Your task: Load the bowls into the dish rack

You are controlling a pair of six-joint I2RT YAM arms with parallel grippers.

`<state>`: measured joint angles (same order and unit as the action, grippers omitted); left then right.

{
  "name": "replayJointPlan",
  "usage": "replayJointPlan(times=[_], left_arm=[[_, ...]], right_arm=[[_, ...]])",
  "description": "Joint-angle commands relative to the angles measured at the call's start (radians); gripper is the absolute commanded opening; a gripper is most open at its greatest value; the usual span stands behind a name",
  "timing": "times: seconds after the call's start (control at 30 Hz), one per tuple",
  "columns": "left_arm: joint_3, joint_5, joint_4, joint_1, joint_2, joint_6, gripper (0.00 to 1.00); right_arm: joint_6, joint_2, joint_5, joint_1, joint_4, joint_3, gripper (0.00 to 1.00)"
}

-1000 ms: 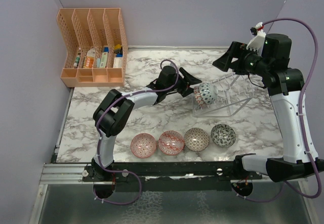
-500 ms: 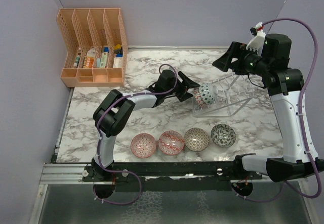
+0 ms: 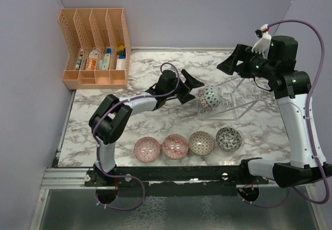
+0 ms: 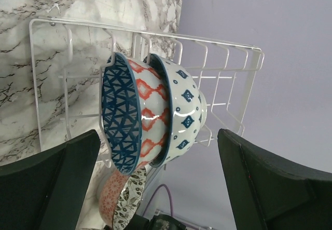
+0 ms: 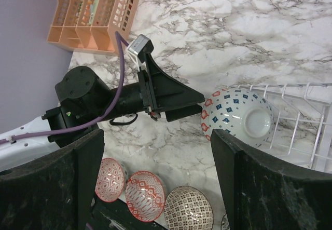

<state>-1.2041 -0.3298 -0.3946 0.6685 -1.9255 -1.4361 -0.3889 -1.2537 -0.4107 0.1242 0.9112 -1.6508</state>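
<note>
Two of the six bowls stand on edge in the thin white-wire dish rack, side by side at its left end. The nearer one is a blue-lined round ceramic bowl with orange diamonds outside. Right against it, behind, is a white round ceramic bowl with blue diamonds. Each stands between upright prongs, with its open side turned towards your left arm. The rack sits on the right half of the marble-patterned bench.

Your left claw is just beside those two bowls, its fingers spread wide apart and gripping nothing. The left wrist view shows both bowls framed in the gap. You cannot tell from these views whether a fingertip touches the nearer rim.

Your right claw hangs above the far side of the rack, off the wires, with its fingers likewise spread apart and gripping nothing.

Four bowls sit upright in a row along the near edge of the bench, apart from the rack:
- a red patterned ceramic bowl
- a pink-red patterned ceramic bowl
- a brownish patterned ceramic bowl
- a dark grey-green patterned ceramic bowl

Neighbours in the row sit close together.

An orange plastic file organiser stands at the far left corner, with small items in its slots.
</note>
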Motion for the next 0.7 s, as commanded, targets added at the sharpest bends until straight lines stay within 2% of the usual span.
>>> replayJointPlan(times=[0.0,0.3,0.47,0.67], left_arm=[[-0.015,0.001,0.039,-0.014,0.081,0.059,0.99],[0.091,-0.011,0.196,-0.060,0.283,0.189,0.99],[0.081,-0.020,0.472,-0.078,0.407,0.389,0.99],[0.021,0.045,0.857,-0.078,0.537,0.643,0.99]], right_arm=[[-0.002,0.029,-0.020,-0.005,-0.029,-0.013,0.84],[-0.015,0.026,-0.007,-0.005,0.006,-0.052,0.88],[-0.019,0.015,0.022,-0.005,0.063,-0.104,0.99],[-0.044,0.015,0.050,-0.005,0.100,-0.123,0.99]])
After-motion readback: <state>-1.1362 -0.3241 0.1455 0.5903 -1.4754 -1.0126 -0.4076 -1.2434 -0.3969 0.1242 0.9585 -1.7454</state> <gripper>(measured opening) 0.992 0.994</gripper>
